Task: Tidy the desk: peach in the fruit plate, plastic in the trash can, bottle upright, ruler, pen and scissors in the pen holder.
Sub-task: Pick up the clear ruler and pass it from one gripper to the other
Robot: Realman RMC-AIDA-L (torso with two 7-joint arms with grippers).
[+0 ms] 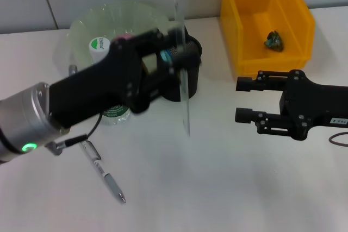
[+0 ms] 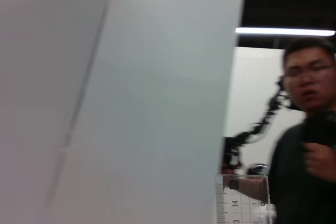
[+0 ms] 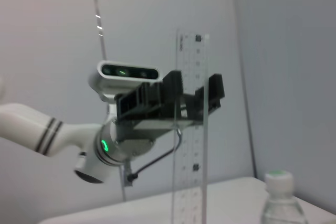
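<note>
Now the left gripper (image 1: pixel 176 61) is clamped on the clear ruler (image 1: pixel 184 82), holding it upright (markings visible) over the black pen holder (image 1: pixel 185 82) near the bench's far edge. Toward the bench's right edge the right gripper (image 1: pixel 244 100) hovers, fingers spread, holding nothing.

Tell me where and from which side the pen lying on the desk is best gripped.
Probably mid-barrel, from straight above, fingers closing across its width. The pen lies flat on bare table, slanting, so only a top-down approach fits. The left gripper is shut on the ruler; the open right gripper is free.
</note>
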